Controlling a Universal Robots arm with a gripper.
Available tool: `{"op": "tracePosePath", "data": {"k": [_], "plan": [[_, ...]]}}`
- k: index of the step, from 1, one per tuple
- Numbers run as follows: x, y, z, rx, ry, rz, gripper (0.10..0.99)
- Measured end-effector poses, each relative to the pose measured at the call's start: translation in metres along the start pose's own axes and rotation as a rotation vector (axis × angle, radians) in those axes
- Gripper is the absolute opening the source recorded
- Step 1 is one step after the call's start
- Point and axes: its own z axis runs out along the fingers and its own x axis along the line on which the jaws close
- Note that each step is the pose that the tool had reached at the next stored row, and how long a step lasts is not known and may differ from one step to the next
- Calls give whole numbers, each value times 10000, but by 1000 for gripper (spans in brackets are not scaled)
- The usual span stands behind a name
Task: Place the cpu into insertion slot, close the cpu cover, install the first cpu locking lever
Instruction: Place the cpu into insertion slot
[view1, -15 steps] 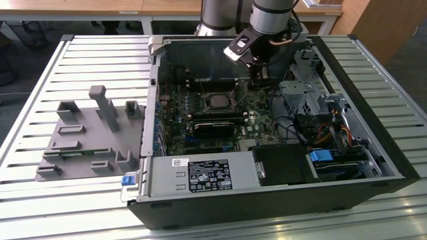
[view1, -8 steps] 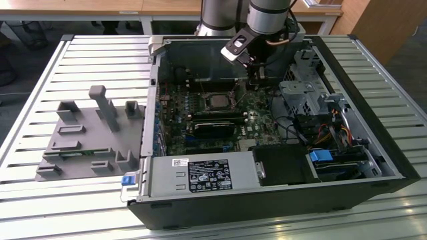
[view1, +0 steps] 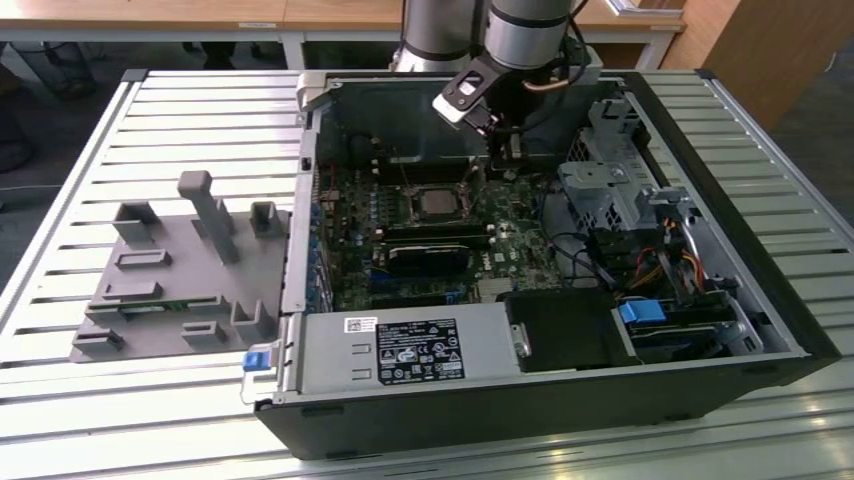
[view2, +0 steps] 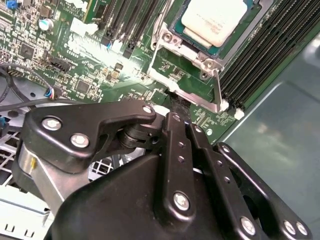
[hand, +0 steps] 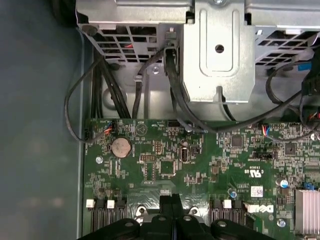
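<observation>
Upper centre of the exterior view, your gripper (view1: 502, 150) hangs with fingers pressed together, empty, tips by the cpu cover (view2: 200, 101); the cpu (view2: 214, 19) sits in the insertion slot (view2: 176, 27).

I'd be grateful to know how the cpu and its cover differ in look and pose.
The cpu is a solid pale plate; the cover is an open silver frame with board showing through. The cpu lies in the slot; the cover is swung open beside it. Both are square and metallic.
</observation>
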Motion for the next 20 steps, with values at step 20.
{"op": "tracePosePath", "data": {"k": [20], "plan": [[-1,-81,59,0,1,0,106]]}}
